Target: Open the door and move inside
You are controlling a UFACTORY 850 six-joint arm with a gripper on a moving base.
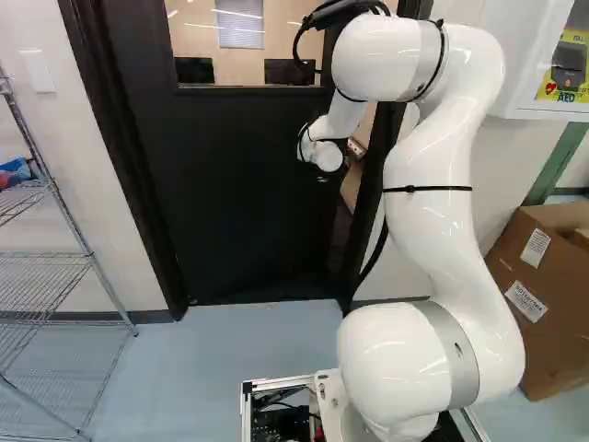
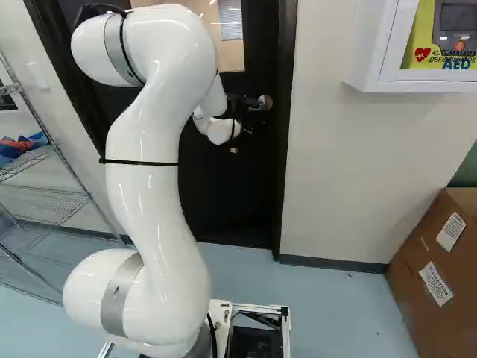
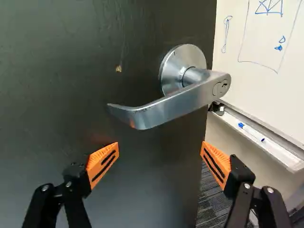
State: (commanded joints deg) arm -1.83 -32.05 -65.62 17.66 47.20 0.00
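Observation:
The dark door [image 1: 248, 175] stands ajar, with a gap along its handle side. My gripper [image 2: 252, 116] is close to the silver lever handle [image 2: 264, 103] in the right base view. In the wrist view the gripper [image 3: 160, 148] is open, its orange pads wide apart and nothing between them. The lever handle [image 3: 171, 105] lies ahead of the fingers, level, its free end towards one finger's side. Neither finger touches it. Past the edge of the door [image 3: 95, 61] the room beyond shows.
A wire shelf [image 1: 55, 258] stands left of the doorway. To the right are the door frame [image 2: 287, 134], a wall, a white AED cabinet [image 2: 365, 52] and cardboard boxes [image 2: 440, 276]. Beyond the door are a whiteboard [image 3: 256, 52] and its tray [image 3: 261, 135].

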